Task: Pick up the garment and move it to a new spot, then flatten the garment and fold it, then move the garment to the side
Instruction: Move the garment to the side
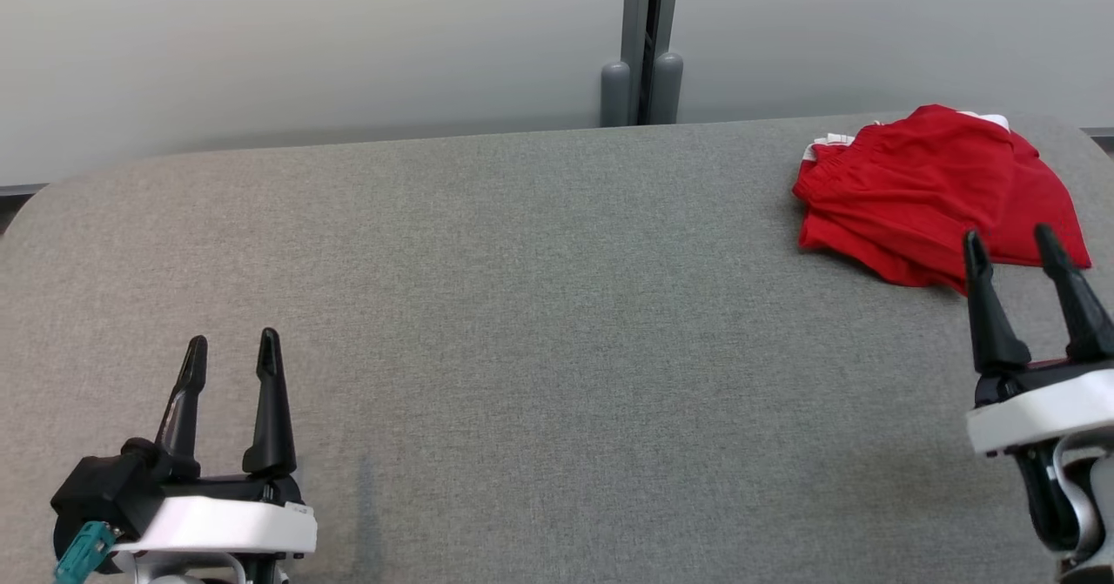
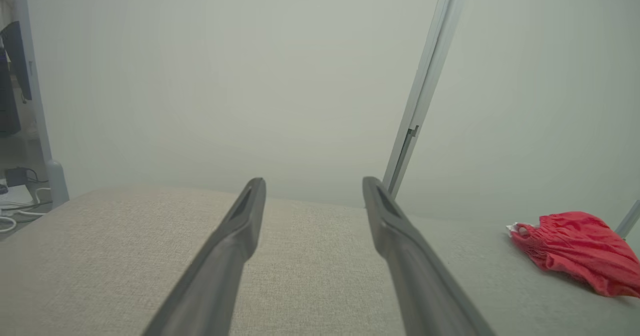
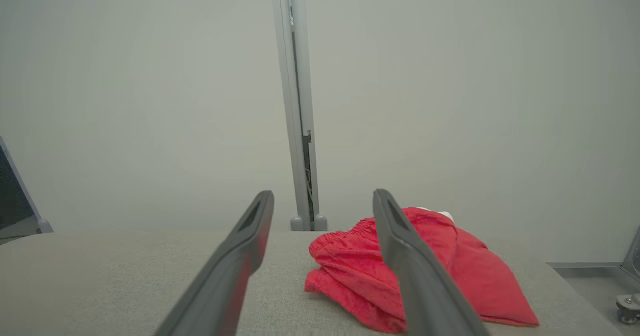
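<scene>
The garment (image 1: 931,188) is a red piece of clothing with white trim, lying in a folded heap at the far right corner of the grey table (image 1: 522,305). From the left wrist view the garment (image 2: 580,251) lies far off to the right. My right gripper (image 1: 1014,246) stands open just short of its near edge, nothing between the fingers. In the right wrist view the garment (image 3: 350,271) lies right ahead, partly behind the right finger. My left gripper (image 1: 233,349) is open and empty at the near left of the table.
A pale partition wall with a grey vertical post (image 1: 644,44) runs behind the table. The table's rounded corners show at far left and far right. Cables and equipment (image 2: 15,196) lie on the floor beyond the left edge.
</scene>
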